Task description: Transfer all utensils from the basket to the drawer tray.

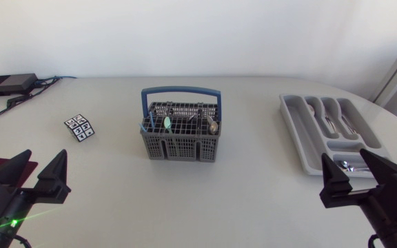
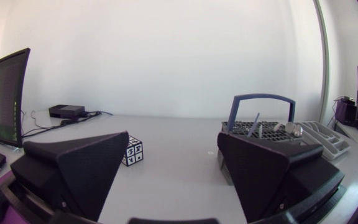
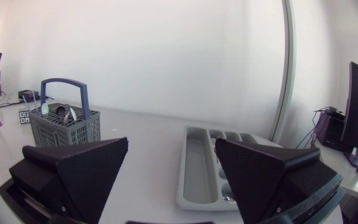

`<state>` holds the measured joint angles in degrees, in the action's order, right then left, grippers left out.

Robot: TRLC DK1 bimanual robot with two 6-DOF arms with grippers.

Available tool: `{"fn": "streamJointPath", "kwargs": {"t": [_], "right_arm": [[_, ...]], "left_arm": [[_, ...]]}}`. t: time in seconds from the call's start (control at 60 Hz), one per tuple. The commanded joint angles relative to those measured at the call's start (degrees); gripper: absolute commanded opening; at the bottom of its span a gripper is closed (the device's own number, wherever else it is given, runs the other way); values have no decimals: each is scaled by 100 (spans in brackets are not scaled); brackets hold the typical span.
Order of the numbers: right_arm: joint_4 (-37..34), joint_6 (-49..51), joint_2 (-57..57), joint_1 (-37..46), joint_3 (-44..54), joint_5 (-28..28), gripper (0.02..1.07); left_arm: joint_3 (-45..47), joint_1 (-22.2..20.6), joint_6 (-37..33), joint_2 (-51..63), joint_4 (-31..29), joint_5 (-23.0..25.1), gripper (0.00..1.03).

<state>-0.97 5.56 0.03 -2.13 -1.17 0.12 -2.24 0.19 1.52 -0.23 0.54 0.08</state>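
A grey slotted basket point(image 1: 180, 141) with a blue handle stands mid-table, holding utensils: a pale green spoon point(image 1: 167, 123) and a metal spoon point(image 1: 213, 127) stick up from it. The grey drawer tray point(image 1: 296, 127) lies at the right with some cutlery point(image 1: 331, 120) in its compartments. My left gripper point(image 1: 38, 171) rests open and empty near the front left edge, far from the basket point(image 2: 261, 130). My right gripper point(image 1: 354, 171) is open and empty at the front right, just before the tray point(image 3: 194, 165). The basket point(image 3: 64, 122) shows far beside it.
A small cube with black-and-white markers point(image 1: 80, 127) sits left of the basket. A black box point(image 1: 8, 84) with cables lies at the far left corner. The table's curved edge runs close behind the tray.
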Motion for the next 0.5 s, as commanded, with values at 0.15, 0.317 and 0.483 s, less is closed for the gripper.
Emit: {"fn": "streamJointPath", "kwargs": {"t": [0.15, 0.317, 0.483], "right_arm": [[212, -117, -47, 11, 117, 146, 103], [282, -55, -38, 29, 20, 181, 103], [370, -55, 419, -42, -375, 173, 103]], "left_arm": [[163, 25, 59, -56, 26, -8, 99], [-22, 104, 59, -47, 43, -8, 99], [-444, 87, 85, 251, 87, -8, 99]]}}
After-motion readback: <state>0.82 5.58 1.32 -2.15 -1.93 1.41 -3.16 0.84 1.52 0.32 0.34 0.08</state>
